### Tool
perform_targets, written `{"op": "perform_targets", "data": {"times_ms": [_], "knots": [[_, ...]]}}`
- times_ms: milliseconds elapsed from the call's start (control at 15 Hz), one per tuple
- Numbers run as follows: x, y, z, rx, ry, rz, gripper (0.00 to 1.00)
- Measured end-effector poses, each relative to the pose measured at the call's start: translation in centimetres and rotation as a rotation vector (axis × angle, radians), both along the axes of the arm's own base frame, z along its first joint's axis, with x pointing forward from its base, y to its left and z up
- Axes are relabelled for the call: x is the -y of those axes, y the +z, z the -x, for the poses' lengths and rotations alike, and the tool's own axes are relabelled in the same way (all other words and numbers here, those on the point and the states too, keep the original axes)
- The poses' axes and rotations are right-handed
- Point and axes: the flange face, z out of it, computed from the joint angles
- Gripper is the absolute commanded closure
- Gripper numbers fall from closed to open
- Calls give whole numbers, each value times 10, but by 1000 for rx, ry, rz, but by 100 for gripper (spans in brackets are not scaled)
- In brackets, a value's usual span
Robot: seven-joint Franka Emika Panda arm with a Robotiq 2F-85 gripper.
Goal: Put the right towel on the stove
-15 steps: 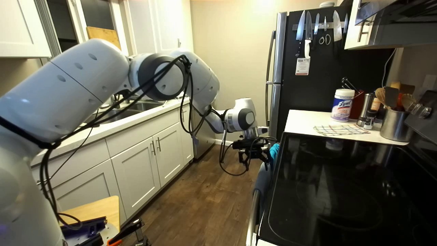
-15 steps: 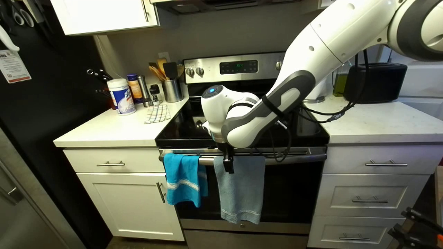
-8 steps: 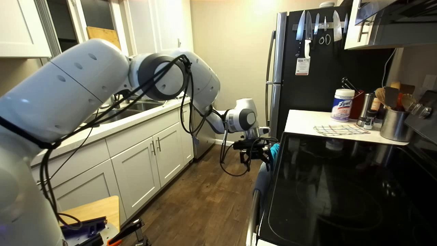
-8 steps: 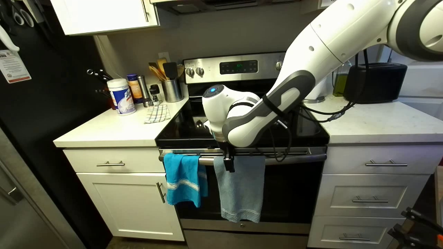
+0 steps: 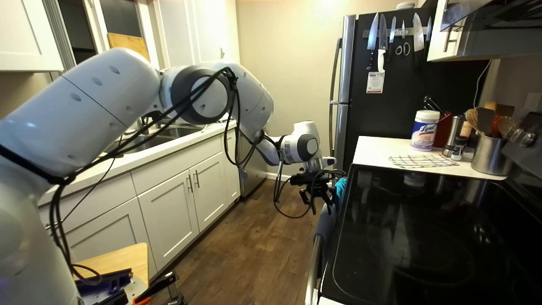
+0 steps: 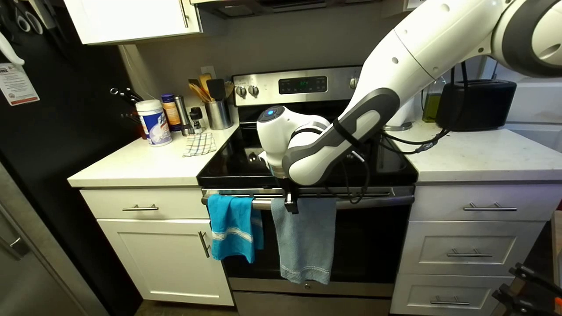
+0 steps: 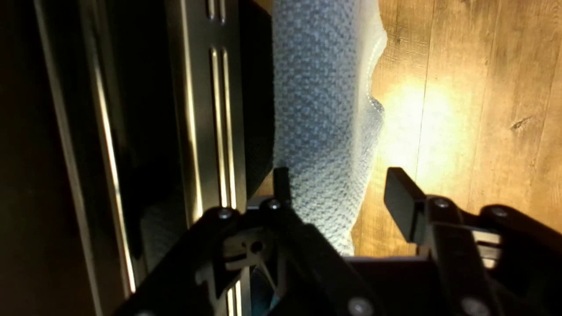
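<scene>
So the grey-blue towel (image 6: 305, 245) I was after, the right one of the pair in an exterior view, hung draped over the oven handle (image 6: 375, 202), its front dangling down the dark oven door (image 6: 369, 245), below the top of the stove (image 6: 228, 160). I had the gripper (image 7: 340, 193) right up by the towel's top fold with its fingers (image 7: 281, 186) partly open and closing. On the wrist view one of them sat at the cloth's stove-side edge and the other was out over the wood floor (image 7: 491, 109), with towel showing in the gap. Couldn't tell from my end whether either was touching fabric. Just left of it, a turquoise towel (image 6: 232, 224) with a pale band hung on the same handle. Further out, the counter (image 6: 131, 164) on that side had a checkered cloth (image 6: 199, 145) lying flat, with a wipes tub (image 6: 154, 123) and a metal crock (image 6: 218, 116) of utensils (image 6: 216, 90) near it. Right of the stove stood a black toaster (image 6: 478, 105).
</scene>
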Motion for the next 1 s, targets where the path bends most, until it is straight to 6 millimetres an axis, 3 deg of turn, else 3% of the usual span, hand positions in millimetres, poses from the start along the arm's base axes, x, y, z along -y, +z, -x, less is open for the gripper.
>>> {"op": "perform_targets", "data": {"times_ms": [267,1000], "knots": [[7,6,-4,13,-8,4,97],[1,16,-6,26,-3,-6,98]]}}
